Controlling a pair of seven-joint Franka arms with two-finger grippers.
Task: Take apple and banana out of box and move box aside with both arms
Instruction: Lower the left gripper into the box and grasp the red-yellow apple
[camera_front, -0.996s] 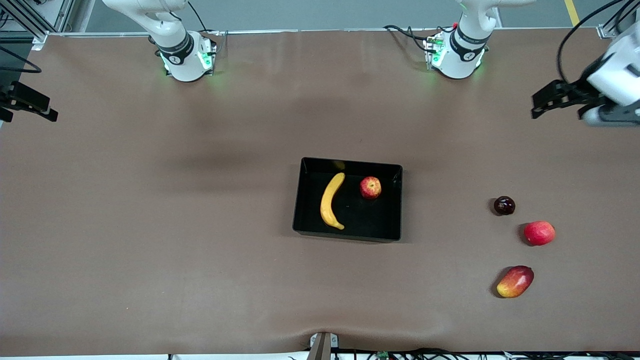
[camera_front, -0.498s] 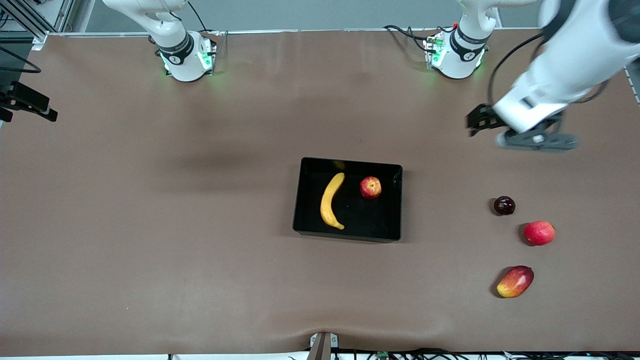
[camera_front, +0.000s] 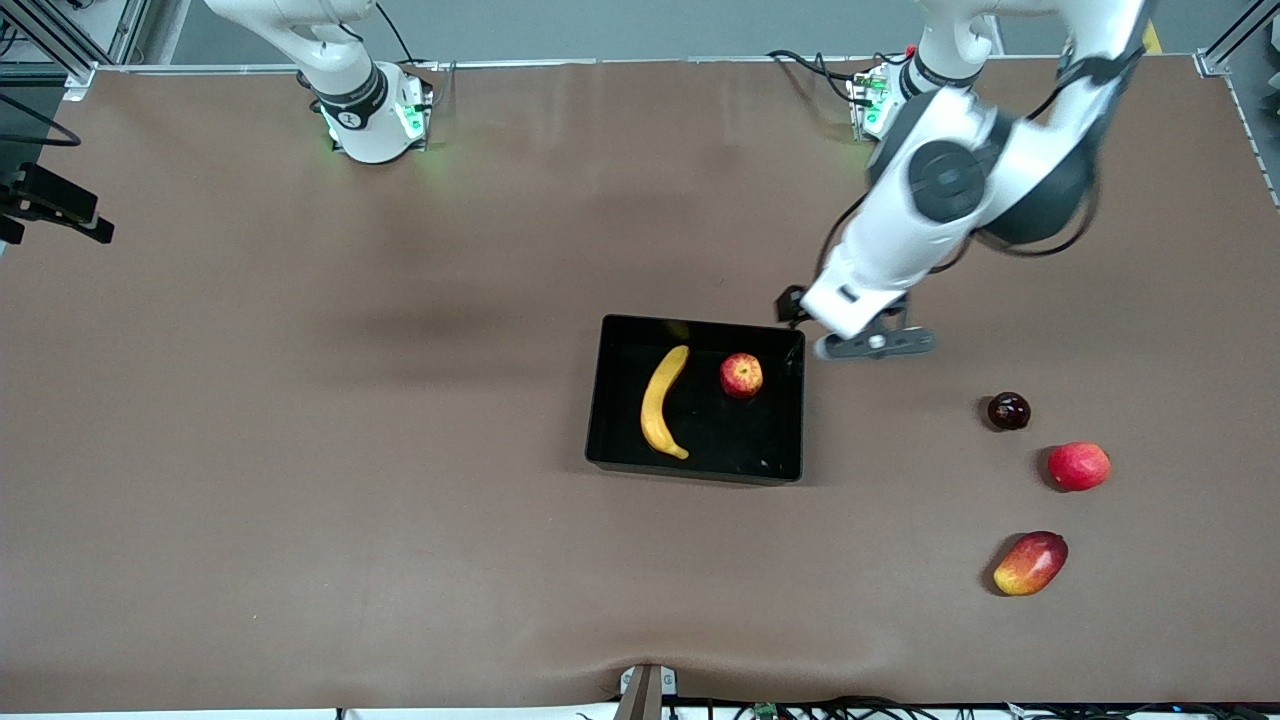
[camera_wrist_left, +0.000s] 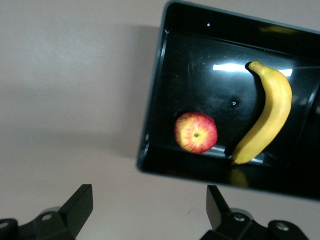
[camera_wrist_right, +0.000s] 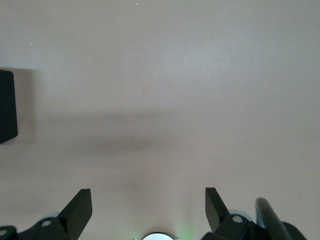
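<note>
The black box (camera_front: 596, 400) stands at mid-table. In it lie the yellow banana (camera_front: 660, 402) and the small red apple (camera_front: 741, 375) with yellowish streaks, apart from each other. My left gripper (camera_front: 793, 305) is in the air over the table just outside the box's corner at the left arm's end, on the bases' side. In the left wrist view the gripper (camera_wrist_left: 150, 210) is open and empty, with the box (camera_wrist_left: 155, 100), apple (camera_wrist_left: 195, 132) and banana (camera_wrist_left: 267, 117) ahead of it. My right gripper (camera_wrist_right: 148, 210) is open and empty over bare table near its base, at the left edge of the front view.
A dark plum (camera_front: 1008, 411), a larger plain red fruit (camera_front: 1078, 466) and a red-yellow mango (camera_front: 1030, 563) lie toward the left arm's end. A grey fixture (camera_front: 50, 205) sits midway along the table edge opposite the bases.
My left arm has swung in from the table's edge at its own end to the box's corner. The fruits, the box and the right arm have not moved.
</note>
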